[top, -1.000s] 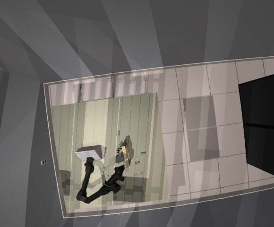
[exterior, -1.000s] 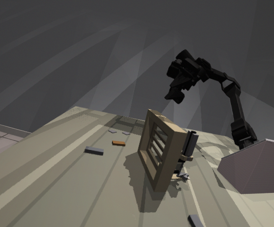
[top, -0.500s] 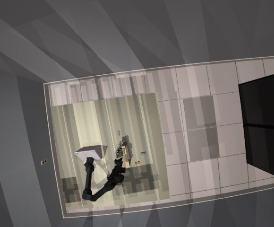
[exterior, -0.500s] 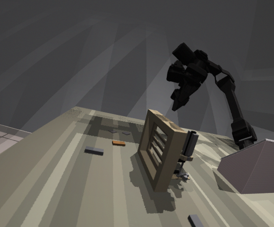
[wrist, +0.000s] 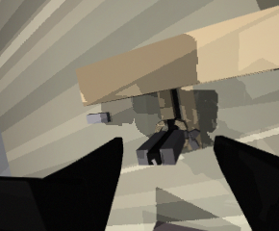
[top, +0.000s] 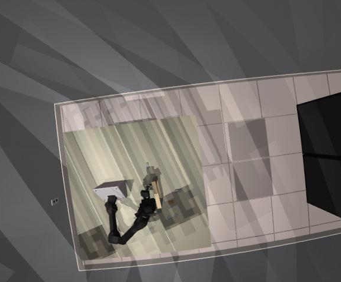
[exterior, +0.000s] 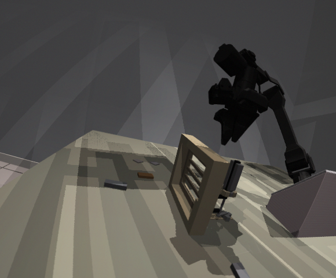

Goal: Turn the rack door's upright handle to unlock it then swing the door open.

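Observation:
The wooden rack frame (top: 157, 201) (exterior: 209, 191) (wrist: 236, 52) stands upright on the table. Its slatted door (exterior: 196, 169) looks closed in the exterior view. The upright handle (exterior: 236, 178) (wrist: 168, 155), two grey bars with a dark gap between them, stands on the frame's side that faces the arm's base. My gripper (exterior: 229, 142) (wrist: 167, 142) is open and empty, pointing down above the handle and higher than the frame's top. In the wrist view the handle shows between the two fingertips, nearer the left one, with the fingers not touching it. The arm hides the handle in the top view.
A pale wedge-shaped box (top: 110, 192) (exterior: 317, 206) stands by the arm's base. Beyond the frame lie an orange block (top: 170, 202) (exterior: 145, 175), a grey block (top: 177, 190) (exterior: 115, 185) and two small grey pieces. Another grey block (top: 147, 165) (exterior: 239, 270) (wrist: 97, 117) lies past the frame's end.

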Motion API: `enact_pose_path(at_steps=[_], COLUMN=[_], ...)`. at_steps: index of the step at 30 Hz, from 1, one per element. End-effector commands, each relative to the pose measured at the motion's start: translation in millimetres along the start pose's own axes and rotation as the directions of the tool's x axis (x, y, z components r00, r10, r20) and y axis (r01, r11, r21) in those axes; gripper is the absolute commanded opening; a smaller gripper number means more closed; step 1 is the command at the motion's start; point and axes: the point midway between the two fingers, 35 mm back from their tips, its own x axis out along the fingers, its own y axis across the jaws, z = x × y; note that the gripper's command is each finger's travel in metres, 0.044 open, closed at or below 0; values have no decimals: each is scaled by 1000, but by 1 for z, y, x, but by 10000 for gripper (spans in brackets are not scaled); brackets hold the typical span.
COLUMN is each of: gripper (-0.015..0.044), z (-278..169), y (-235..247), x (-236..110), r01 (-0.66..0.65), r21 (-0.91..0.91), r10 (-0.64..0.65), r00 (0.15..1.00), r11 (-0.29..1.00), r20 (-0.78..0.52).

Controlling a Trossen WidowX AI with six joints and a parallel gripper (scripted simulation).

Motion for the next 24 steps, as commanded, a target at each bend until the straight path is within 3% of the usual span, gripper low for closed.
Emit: enact_pose_path(at_steps=[1, 16, 24], gripper=[286, 286, 286], z=[-4, -25, -26], y=[6, 26, 26], x=[4, 14, 20], r01=[60, 293, 302], r21=[-32, -216, -225], r10=[-62, -327, -339], r00=[997, 934, 929], r11=[998, 931, 926], r20=[-39, -144, -146])
